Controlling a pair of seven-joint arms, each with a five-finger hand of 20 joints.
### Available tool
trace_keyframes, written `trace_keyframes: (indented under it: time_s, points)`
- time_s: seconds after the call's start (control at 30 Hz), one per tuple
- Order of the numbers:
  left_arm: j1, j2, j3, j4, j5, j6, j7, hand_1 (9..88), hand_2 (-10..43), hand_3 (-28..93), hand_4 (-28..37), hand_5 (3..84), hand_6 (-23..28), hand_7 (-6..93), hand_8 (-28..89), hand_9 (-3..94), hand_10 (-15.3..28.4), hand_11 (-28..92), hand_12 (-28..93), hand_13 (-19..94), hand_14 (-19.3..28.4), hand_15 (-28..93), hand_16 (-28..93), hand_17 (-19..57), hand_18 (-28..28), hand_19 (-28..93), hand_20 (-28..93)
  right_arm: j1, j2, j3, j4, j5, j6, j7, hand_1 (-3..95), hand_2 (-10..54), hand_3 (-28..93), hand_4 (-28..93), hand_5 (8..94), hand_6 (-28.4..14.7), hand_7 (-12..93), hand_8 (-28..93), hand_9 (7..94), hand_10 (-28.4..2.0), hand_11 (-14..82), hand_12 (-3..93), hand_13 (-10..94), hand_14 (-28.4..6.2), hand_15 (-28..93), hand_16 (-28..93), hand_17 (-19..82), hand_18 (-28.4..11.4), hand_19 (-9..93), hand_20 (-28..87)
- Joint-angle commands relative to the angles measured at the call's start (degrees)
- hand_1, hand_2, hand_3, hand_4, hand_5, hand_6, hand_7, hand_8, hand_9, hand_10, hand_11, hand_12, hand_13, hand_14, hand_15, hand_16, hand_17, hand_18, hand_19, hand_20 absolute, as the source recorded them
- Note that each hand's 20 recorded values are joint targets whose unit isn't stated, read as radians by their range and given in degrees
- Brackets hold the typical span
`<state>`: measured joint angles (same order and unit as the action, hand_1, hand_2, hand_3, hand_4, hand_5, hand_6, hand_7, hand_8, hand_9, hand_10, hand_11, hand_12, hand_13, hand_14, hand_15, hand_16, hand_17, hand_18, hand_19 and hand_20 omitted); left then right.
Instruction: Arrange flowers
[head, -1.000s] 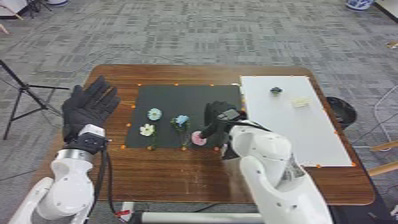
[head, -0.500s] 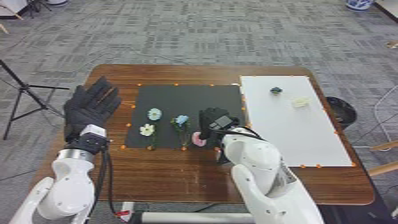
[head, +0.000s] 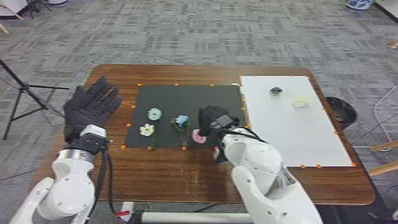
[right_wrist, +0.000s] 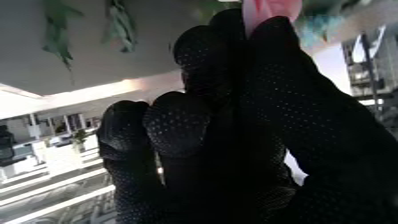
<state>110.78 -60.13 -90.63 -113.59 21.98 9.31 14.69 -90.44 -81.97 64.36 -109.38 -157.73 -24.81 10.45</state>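
Six flowers in all: three lie between the two hands, a light-blue one (head: 155, 114), a white one (head: 147, 130) and a blue one (head: 181, 120); one pink flower (head: 198, 136) is at the fingertips of the right hand (head: 213, 118); two lie out to the right of that hand, a small dark one (head: 276, 90) and a cream one (head: 300, 102). Two hands, the left hand (head: 90, 106) well apart from the right. Two sheets: one black (head: 187, 95), under and left of the right hand, one white (head: 298, 135), to its right. One wooden table (head: 178, 175) beneath both hands. One tripod (head: 24, 86) left of the left hand.
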Motion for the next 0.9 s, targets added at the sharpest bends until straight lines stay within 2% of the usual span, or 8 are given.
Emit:
trace_keyframes:
  time_s: [0.03, 0.13, 0.43, 0.67, 0.9]
  points:
    - [0.2, -0.35, 0.15, -0.29, 0.02, -0.42, -0.18, 25.1, 15.3, 71, -28.3, 44.0, 7.7, 11.9, -9, 35.1, 13.4, 19, 8, 27, 14.9, 23, -3, -7.2, 14.8, 35, 9, 1.5, -0.5, 0.1, -0.7, 0.3, 4.1, -0.5, 58.5, -9.5, 67, -27, 83.0, -2.0, 24, 8, 83.3, -11.5, 23.0, 53.7, 71, -9.5, 71, 40, 42, -22.2, 88, 41]
    - [0.2, -0.41, 0.06, -0.38, 0.13, -0.35, -0.13, 25.1, 15.3, 71, -28.3, 44.0, 7.6, 11.9, -9, 35.0, 13.4, 19, 8, 27, 14.9, 23, -3, -7.3, 14.8, 35, 9, 2.1, -1.1, -0.3, 1.1, -0.5, 5.5, -1.2, 58.3, -9.5, 67, -27, 83.1, -2.1, 24, 8, 83.5, -11.4, 22.4, 54.0, 71, -9.4, 71, 40, 42, -22.2, 88, 41]
    - [-0.2, -0.3, 0.65, -0.32, 0.18, -0.34, -0.24, 25.2, 15.2, 71, -28.3, 44.0, 7.7, 11.8, -9, 35.0, 13.4, 18, 8, 27, 14.9, 23, -3, -7.3, 14.8, 36, 9, 3.5, -3.8, -1.2, 5.8, -3.0, 5.1, -1.3, 58.4, -9.5, 67, -27, 83.0, -2.0, 23, 8, 83.5, -11.3, 21.1, 54.0, 71, -9.2, 70, 39, 42, -21.9, 88, 41]
    - [0.0, 0.04, 0.8, -0.51, 0.0, -0.27, -0.01, 25.2, 15.3, 71, -28.3, 44.0, 7.7, 11.9, -9, 35.0, 13.4, 18, 9, 27, 14.9, 23, -3, -7.2, 14.7, 35, 9, 3.1, -3.9, -1.6, 6.4, -2.7, 7.1, -0.2, 58.8, -9.5, 66, -28, 83.0, -1.7, 23, 7, 83.5, -11.0, 20.9, 53.6, 71, -9.2, 70, 39, 42, -21.9, 88, 41]
    - [-0.1, -0.04, 0.91, -0.46, -0.17, -0.22, -0.05, 25.2, 15.3, 71, -28.3, 44.0, 7.7, 11.9, -9, 35.0, 13.4, 19, 8, 27, 14.9, 23, -3, -7.2, 14.8, 35, 9, 3.3, -4.1, -1.6, 6.5, -1.9, 8.1, 0.0, 56.1, -9.5, 66, -28, 75.6, -1.6, 22, 2, 79.8, -9.1, 18.7, 49.5, 69, -9.4, 71, 39, 41, -21.7, 88, 40]
